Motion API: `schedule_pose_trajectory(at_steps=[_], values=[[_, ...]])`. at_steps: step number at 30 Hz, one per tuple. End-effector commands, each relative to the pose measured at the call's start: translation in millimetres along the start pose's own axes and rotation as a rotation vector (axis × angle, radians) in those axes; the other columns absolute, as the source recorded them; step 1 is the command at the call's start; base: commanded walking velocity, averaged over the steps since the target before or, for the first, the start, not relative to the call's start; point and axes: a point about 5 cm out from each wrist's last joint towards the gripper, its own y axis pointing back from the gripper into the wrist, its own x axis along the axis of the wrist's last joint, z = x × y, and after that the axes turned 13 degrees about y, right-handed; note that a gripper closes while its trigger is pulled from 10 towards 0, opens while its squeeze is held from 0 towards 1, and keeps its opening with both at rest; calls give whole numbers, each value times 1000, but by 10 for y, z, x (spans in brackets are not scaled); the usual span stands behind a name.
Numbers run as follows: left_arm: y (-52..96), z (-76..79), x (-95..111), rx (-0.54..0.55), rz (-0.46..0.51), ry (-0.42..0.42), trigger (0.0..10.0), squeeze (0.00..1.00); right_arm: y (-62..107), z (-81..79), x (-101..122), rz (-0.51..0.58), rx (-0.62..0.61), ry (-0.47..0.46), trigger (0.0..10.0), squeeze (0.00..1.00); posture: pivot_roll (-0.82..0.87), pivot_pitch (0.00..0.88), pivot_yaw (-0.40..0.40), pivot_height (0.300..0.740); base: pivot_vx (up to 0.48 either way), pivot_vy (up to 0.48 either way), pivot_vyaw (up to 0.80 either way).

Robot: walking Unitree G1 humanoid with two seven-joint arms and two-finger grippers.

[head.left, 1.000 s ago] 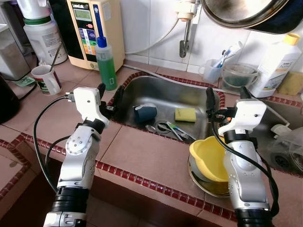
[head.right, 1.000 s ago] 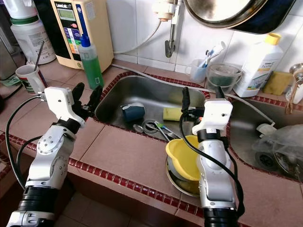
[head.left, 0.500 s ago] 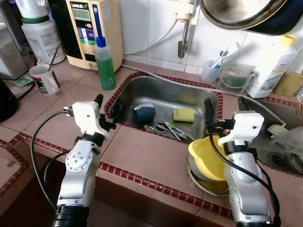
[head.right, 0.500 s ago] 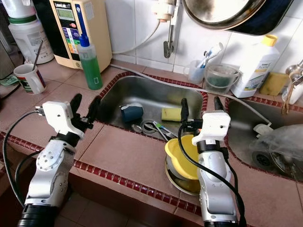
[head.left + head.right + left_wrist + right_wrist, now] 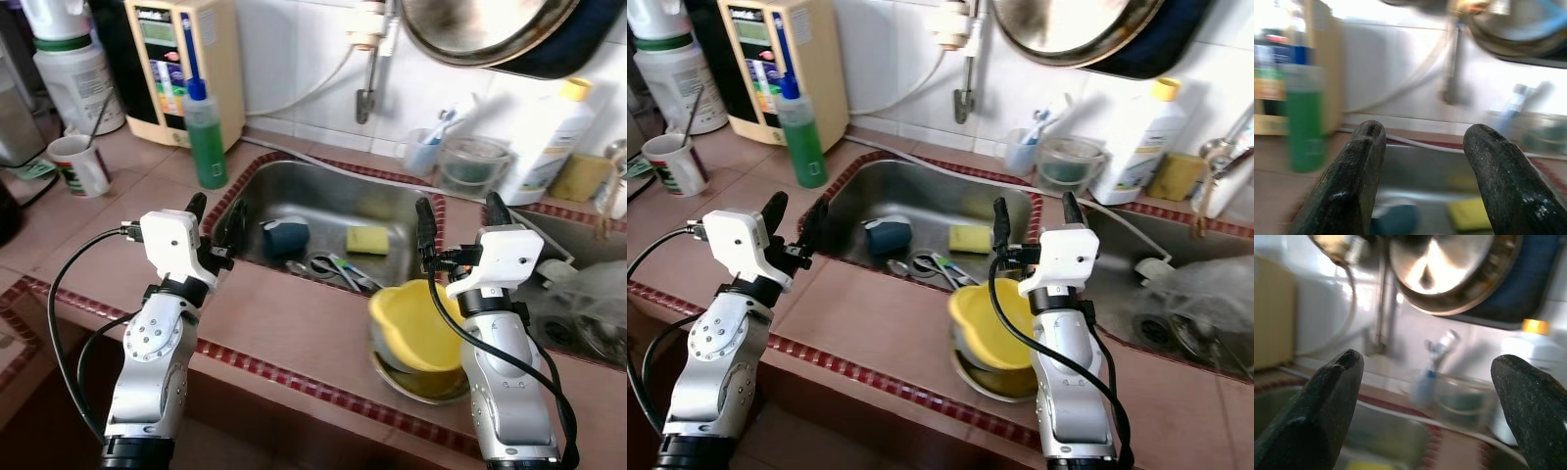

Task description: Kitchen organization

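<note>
A steel sink [image 5: 323, 196] holds a dark blue cup [image 5: 282, 235], a yellow sponge [image 5: 367, 239] and some utensils [image 5: 338, 269]. A yellow bowl [image 5: 421, 323] rests tilted in a metal bowl on the tiled counter in front of the sink's right corner. My left gripper [image 5: 216, 211] hovers open and empty above the sink's left rim. Just behind the yellow bowl, my right gripper [image 5: 458, 215] is raised, also open and empty. The left wrist view looks between the fingers [image 5: 1352, 186] toward the sponge and cup.
A green bottle [image 5: 205, 137], a mug [image 5: 78, 164] and a beige water unit [image 5: 167, 59] stand at the back left. A toothbrush cup [image 5: 423, 152], a glass jar [image 5: 474, 164] and a white bottle [image 5: 554, 137] line the wall behind the sink. A large pan hangs overhead.
The whole picture has shifted slightly, so the camera moved. Both arms keep their raised pose with fingers open, and nothing in the sink or on the counter has moved.
</note>
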Motion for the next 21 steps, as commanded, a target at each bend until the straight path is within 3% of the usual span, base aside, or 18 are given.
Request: schedule_pose_trajectory(at_steps=[1, 15, 17, 21], values=[[1, -7, 48, -8, 5, -10, 10000, 0, -11, 13, 37, 11, -11, -8, 10000, 0, 26, 0, -8, 740, 0, -480, 0], [-85, 63, 64, -68, -7, -5, 10000, 0, -48, -20, 76, 26, 6, -5, 10000, 0, 18, 0, -2, 740, 0, -480, 0], [-113, 85, 53, -93, -17, 28, 10000, 0, -60, -35, 81, 27, 14, -12, 10000, 0, 22, 0, -5, 740, 0, 0, 0], [-258, 111, 6, -154, -65, 16, 10000, 0, -68, -109, 40, 12, 71, -32, 10000, 0, 40, 0, -18, 740, 0, 0, 0]])
